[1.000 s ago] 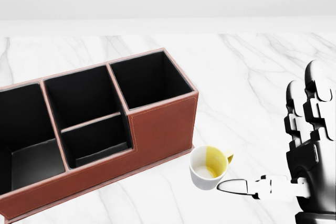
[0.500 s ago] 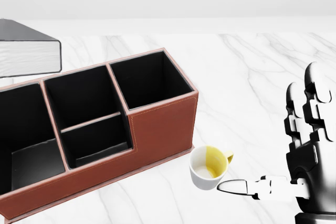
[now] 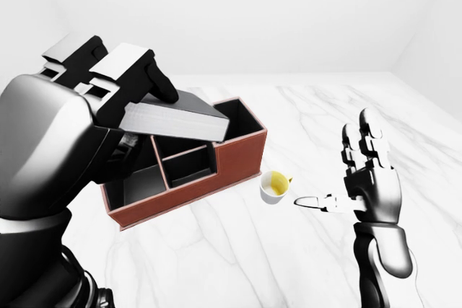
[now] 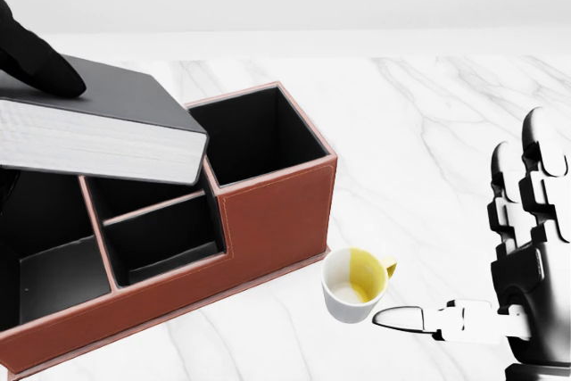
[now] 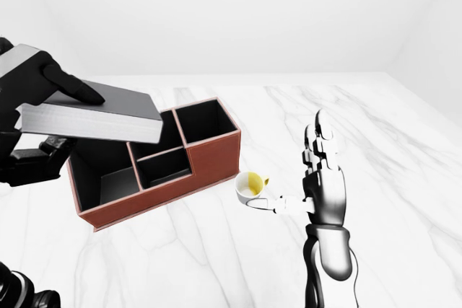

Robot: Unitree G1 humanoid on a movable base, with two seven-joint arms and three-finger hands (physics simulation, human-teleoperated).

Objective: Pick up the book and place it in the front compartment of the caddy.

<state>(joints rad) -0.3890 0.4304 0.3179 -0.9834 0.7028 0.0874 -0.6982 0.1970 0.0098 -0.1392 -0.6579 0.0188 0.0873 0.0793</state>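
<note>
The book (image 4: 107, 127) has a grey cover and white pages. My left hand (image 5: 50, 117) is shut on it, fingers on the cover. It holds the book flat and slightly tilted above the left and middle compartments of the brown caddy (image 4: 272, 220). The caddy has black insides: a large compartment at the left of the head view, two small ones in the middle, one at the right. The book hides part of them. My right hand (image 4: 482, 247) is open and empty at the right, thumb pointing towards the cup.
A white cup (image 4: 355, 285) with a yellow inside stands on the white marble table (image 4: 428, 131), just right of the caddy's lower corner. My right thumb tip is close to it. A pale wall stands beyond the table.
The book, held in my left hand, has come in from the left of the head view and moved right over the caddy. My right hand has barely moved.
</note>
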